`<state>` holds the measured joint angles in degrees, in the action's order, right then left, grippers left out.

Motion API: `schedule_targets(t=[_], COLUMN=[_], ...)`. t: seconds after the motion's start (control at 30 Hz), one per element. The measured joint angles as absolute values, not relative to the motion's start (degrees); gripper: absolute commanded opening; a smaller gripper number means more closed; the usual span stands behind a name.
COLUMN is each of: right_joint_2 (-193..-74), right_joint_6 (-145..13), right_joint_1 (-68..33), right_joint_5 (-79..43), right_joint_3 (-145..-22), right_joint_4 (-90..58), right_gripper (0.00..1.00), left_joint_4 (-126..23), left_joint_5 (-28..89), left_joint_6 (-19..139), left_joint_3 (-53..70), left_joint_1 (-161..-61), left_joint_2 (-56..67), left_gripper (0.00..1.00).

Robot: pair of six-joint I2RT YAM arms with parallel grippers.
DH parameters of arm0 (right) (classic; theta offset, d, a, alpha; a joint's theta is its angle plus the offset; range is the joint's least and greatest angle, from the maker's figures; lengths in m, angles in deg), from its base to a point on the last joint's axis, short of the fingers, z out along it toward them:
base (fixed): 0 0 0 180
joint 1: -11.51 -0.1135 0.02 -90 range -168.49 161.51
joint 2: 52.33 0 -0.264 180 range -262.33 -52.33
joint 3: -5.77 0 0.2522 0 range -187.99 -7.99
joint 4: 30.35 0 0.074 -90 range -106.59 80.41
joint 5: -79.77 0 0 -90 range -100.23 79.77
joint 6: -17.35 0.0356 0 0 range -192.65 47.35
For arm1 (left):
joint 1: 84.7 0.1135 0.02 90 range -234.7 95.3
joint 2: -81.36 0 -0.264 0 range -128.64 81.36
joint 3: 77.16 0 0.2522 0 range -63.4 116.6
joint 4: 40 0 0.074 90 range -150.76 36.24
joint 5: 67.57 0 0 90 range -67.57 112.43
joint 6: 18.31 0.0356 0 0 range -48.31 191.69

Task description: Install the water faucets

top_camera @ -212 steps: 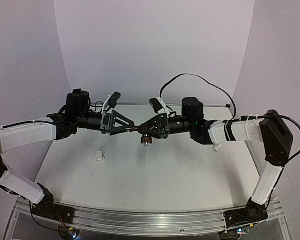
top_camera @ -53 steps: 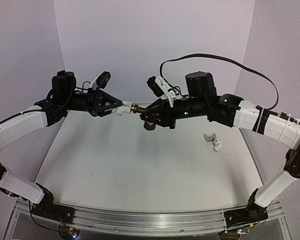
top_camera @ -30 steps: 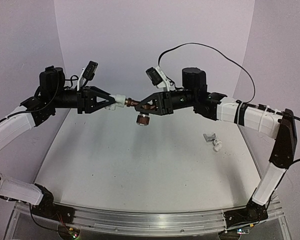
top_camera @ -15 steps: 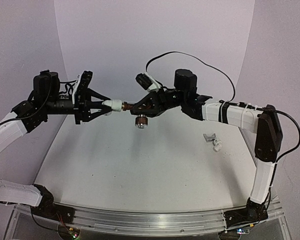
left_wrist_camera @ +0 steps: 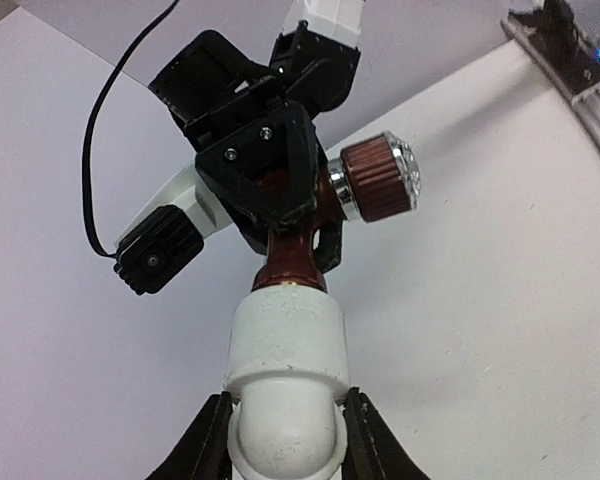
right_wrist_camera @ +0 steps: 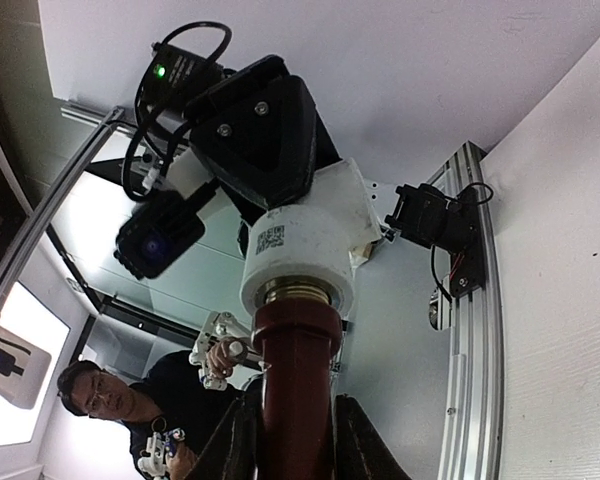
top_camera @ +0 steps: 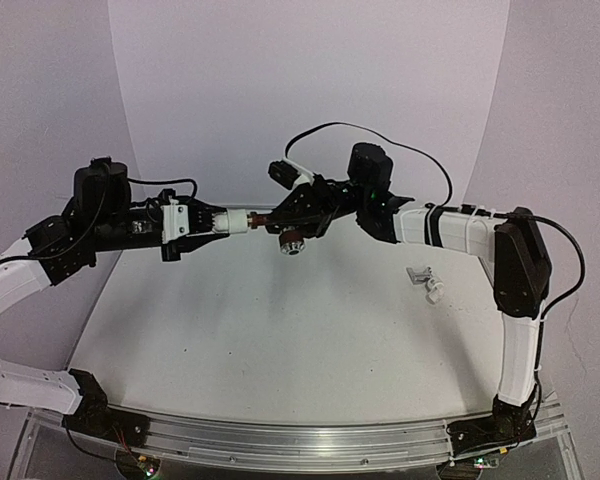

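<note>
While both parts hang above the table (top_camera: 280, 340), our left gripper (top_camera: 212, 221) pinches the white fitting (top_camera: 236, 221) and our right gripper (top_camera: 283, 214) pinches the brown faucet (top_camera: 267, 218). We see their long axes in one line, faucet stem inside the fitting's mouth, ready for twisting.

A pale, flat backdrop wall (top_camera: 310, 90) rises behind the flat white bench (top_camera: 280, 340), evenly lit. A ribbed aluminium rail (top_camera: 280, 440) edges its near side. Beyond, in the dim room, glows a bright rectangular panel (right_wrist_camera: 5, 345), perhaps a window.
</note>
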<state>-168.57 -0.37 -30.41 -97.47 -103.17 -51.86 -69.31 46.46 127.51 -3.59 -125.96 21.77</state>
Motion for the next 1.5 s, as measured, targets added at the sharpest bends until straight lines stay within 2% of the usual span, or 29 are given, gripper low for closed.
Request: schedule_targets(t=[0.2,0.37,0.43,0.47,0.67,0.73,0.8,0.97,1.23,1.33,1.43,1.5], right_joint_2=[-168.62,-168.62,-168.62,-168.62,-168.14,-166.89,-164.96,-159.31,-153.63,-150.85,-145.69,-141.1], right_joint_6=[3.64,6.43,7.64,8.18,10.7,10.81,10.48,10.22,7.27,-5.16,-30.24,-46.87], right_joint_1=[-30.0,-30.02,-30.04,-30.05,-30.29,-30.29,-30.14,-28.19,-20.05,-18.26,-19.19,-21.31], right_joint_5=[-97.49,-96.36,-95.31,-94.72,-89.72,-87.08,-84.54,-80.5,-77.55,-75.36,-67.18,-60.7], right_joint_3=[-102.97,-102.1,-101.46,-101.05,-97.54,-95.12,-91.96,-83.21,-69.68,-69.94,-75.35,-77.62], right_joint_4=[-52.3,-54.33,-55.47,-55.94,-58.07,-58.83,-59.5,-60.79,-59.92,-49.5,-29.28,-21.87], right_gripper=[0.0,0.0,0.06,0.12,0.76,0.95,0.98,0.98,0.98,0.98,0.98,0.98], left_joint_4=[-69.12,-67.75,-66.87,-66.65,-66.87,-66.69,-66.7,-66.1,-65.56,-66.11,-68.53,-70.68], left_joint_5=[32.49,25.53,24.15,23.67,21.27,20.55,20.41,16.77,14.23,14.15,16.12,20.66], left_joint_6=[142.12,147.07,146.53,145.85,137.54,133.28,129.57,119.69,103.65,93.81,82.4,75.24], left_joint_3=[-3.52,-3.89,-4.71,-5.08,-6.44,-7.52,-7.78,-8.05,-9.91,-9.86,-9.3,-8.66], left_joint_1=[-131.3,-133.58,-133.86,-133.93,-134.45,-134.93,-135.41,-135.76,-135.59,-135.4,-134.14,-131.92], left_joint_2=[21.44,21.42,21.71,21.85,21.71,21.53,21.13,20.95,23.32,24.07,24.28,24.24], left_gripper=[0.0,0.0,0.0,0.0,0.0,0.0,0.0,0.0,0.0,0.0,0.0,0.0])
